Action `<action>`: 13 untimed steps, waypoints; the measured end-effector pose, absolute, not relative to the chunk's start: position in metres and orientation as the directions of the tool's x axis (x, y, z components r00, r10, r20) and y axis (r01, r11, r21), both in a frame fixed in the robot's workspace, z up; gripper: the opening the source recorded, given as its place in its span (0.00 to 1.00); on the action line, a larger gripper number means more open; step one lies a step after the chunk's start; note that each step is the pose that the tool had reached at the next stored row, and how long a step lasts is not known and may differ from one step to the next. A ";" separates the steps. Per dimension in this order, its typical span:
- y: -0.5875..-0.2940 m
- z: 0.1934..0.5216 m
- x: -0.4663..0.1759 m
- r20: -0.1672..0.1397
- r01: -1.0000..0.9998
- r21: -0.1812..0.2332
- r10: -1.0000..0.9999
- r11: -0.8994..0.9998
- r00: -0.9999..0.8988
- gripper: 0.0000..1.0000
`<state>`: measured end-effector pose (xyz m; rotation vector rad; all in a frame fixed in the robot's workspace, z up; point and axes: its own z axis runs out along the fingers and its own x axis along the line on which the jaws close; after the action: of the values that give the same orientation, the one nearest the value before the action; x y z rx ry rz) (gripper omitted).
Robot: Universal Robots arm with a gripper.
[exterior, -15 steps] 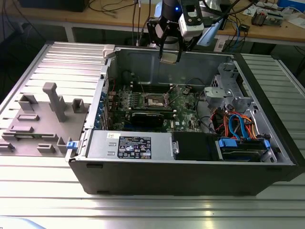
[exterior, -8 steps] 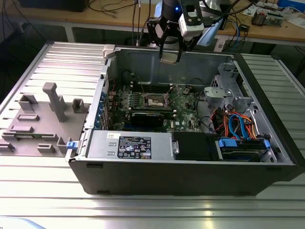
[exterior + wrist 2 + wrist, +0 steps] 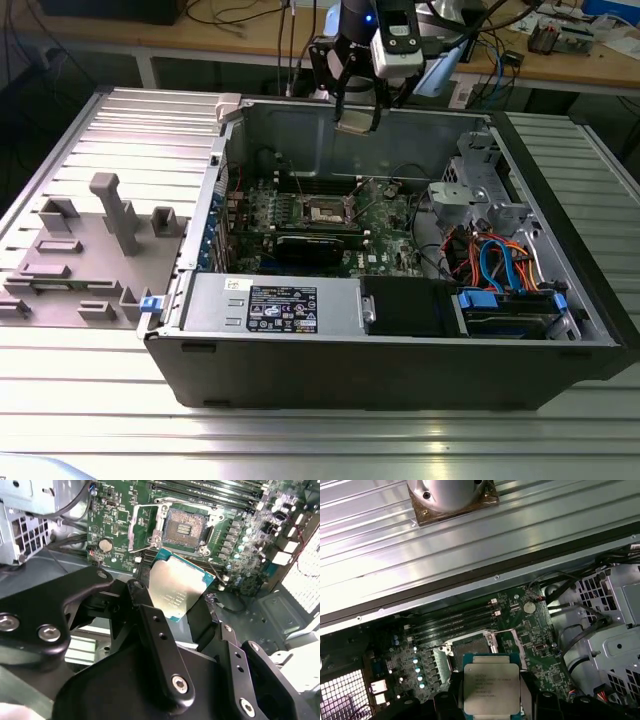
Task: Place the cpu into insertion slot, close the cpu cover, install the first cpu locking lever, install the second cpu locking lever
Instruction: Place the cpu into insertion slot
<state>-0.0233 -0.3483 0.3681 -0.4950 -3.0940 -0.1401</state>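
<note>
The small, flat, square, silver-topped cpu (image 3: 175, 587) is clamped between the black fingers of the tool (image 3: 174, 611) and held well above the uncovered, dark-centred, metal-rimmed insertion slot (image 3: 184, 527).

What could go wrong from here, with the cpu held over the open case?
The gripper holds the cpu by its edges high above the motherboard; a slip would likely drop it onto the board.
In the second wrist view the cpu looks skewed against the insertion slot; lowered so, it could seat crooked and harm the contacts.
The cpu cover stands open beside the slot and might catch the chip coming down.
</note>
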 end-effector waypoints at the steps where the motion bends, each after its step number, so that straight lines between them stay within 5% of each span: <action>1: -0.348 0.368 -0.023 0.019 0.329 0.087 0.329 0.940 -0.944 0.54; 13: -0.348 0.367 -0.024 0.019 0.437 0.087 0.437 0.895 -0.899 0.54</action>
<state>-0.0241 -0.3483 0.3673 -0.7058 -3.0591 -0.1406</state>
